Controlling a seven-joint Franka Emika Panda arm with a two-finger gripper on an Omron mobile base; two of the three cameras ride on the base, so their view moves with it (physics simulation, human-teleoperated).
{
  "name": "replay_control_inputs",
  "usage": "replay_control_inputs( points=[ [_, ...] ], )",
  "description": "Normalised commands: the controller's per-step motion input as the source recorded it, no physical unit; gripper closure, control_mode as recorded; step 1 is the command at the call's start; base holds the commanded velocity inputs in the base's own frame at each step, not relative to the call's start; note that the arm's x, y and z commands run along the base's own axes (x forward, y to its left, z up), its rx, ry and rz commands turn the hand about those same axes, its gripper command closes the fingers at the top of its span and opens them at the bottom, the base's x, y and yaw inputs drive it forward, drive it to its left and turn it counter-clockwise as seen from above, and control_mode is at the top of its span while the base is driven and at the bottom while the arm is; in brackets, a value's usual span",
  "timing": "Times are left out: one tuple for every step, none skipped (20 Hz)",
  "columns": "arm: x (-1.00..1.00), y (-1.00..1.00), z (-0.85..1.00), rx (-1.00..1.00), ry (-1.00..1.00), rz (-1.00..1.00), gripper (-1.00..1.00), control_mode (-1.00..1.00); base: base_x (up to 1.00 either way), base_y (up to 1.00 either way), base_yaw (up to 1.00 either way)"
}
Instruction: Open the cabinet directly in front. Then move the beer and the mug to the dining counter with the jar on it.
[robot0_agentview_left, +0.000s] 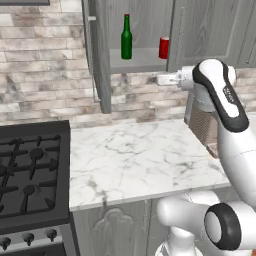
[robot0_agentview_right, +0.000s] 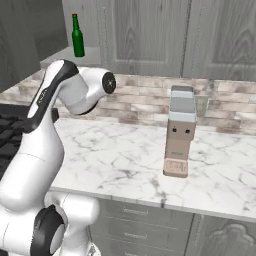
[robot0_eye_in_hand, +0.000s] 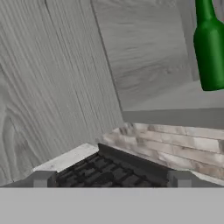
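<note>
Fingers (robot0_eye_in_hand: 43, 178): two grey tips spread wide apart, released, grasping nothing. Gripper (robot0_eye_in_hand: 111, 179): raised near the cabinet (robot0_agentview_left: 102, 55), whose left door stands swung open; right door closed. Beer (robot0_agentview_left: 126, 38): upright on the cabinet shelf, beyond and left of the fingers, apart from them. Mug (robot0_agentview_left: 164, 48): same shelf, right of the beer, by the closed door's edge. Marble worktop (robot0_agentview_left: 135, 155): broad bare surface below; stove (robot0_agentview_left: 32, 170) at left.

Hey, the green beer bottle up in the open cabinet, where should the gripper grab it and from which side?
Probably the wide lower body of the beer, not the slim neck. It stands upright on the cabinet shelf, so a level approach through the open front seems best, fingers closing on either side. The mug stands apart to its right, leaving room. The gripper looks open.
</note>
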Motion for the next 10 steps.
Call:
replay_control_inputs(
  points=[
    [-0.57, -1.0, 0.0, -0.05, -0.08, -0.43, -1.0, -1.0, 0.0, 0.0, 0.0],
    [-0.55, -1.0, 0.0, -0.06, -0.03, -0.46, -1.0, -1.0, 0.0, 0.0, 0.0],
    [-0.6, -1.0, 0.0, -0.07, -0.02, -0.48, -1.0, -1.0, 0.0, 0.0, 0.0],
    [-0.59, -0.99, 0.0, -0.07, -0.03, -0.51, -1.0, -1.0, 0.0, 0.0, 0.0],
    [-0.61, -0.93, 0.0, -0.09, -0.04, -0.51, -1.0, -1.0, 0.0, 0.0, 0.0],
    [-0.61, -0.87, 0.0, -0.1, -0.03, -0.52, -1.0, -1.0, 0.0, 0.0, 0.0],
    [-0.64, -0.78, 0.0, -0.12, -0.04, -0.52, -1.0, -1.0, 0.0, 0.0, 0.0],
    [-0.6, -0.7, 0.0, -0.14, -0.04, -0.52, -1.0, -1.0, 0.0, 0.0, 0.0],
    [-0.51, -0.6, 0.0, -0.17, -0.03, -0.5, -1.0, -1.0, 0.0, 0.0, 0.0],
    [-0.36, -0.54, 0.05, -0.18, 0.0, -0.47, -1.0, -1.0, 0.0, 0.0, 0.0]
  ],
)
